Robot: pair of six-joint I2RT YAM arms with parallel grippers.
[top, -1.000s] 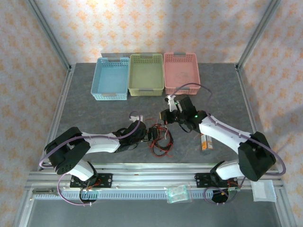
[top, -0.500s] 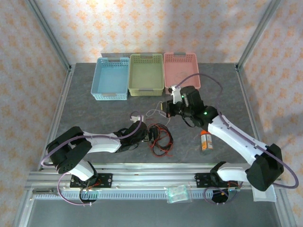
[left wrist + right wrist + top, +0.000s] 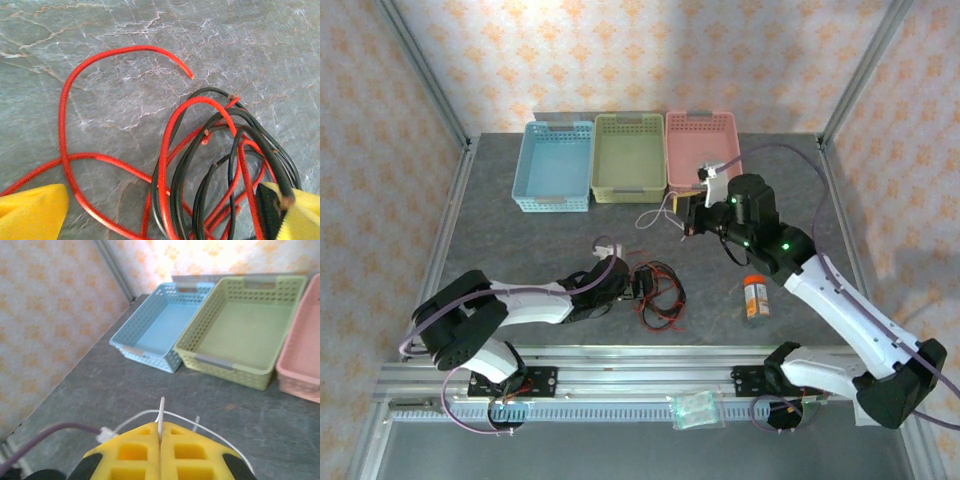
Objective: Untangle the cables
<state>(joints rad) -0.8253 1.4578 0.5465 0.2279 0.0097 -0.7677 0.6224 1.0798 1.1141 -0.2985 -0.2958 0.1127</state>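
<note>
My left arm lies low across the lower left of the top view, stretched over the grey table [image 3: 520, 230] toward the frame's centre. My left gripper [image 3: 165, 220] is spread wide and holds nothing. Its yellow fingertips [image 3: 30, 212] sit in the two lower corners of the wrist view. Between them the tangle of red cables [image 3: 62, 125] and black cables [image 3: 175, 175] lies on the table. One red strand arcs out to the upper left and ends near the top centre. The black loops bunch at the lower right, close against the right-hand fingertip.

My right arm climbs from its base at the lower right of the top view. It folds at an elbow near the bottom right corner and reaches up and inward to right of centre, with the wrist held off the table. My right gripper [image 3: 161, 440] is closed, its yellow pads pressed together on the white cable [image 3: 160, 419]. That thin strand stands up out of the seam between the pads. In the top view it hangs in a loop left of the gripper, well apart from the red and black tangle.

The blue basket [image 3: 555, 165], green basket [image 3: 628, 157] and pink basket [image 3: 703, 150] stand side by side along the upper middle. A small orange bottle [image 3: 755, 297] lies on the table just left of my right forearm.
</note>
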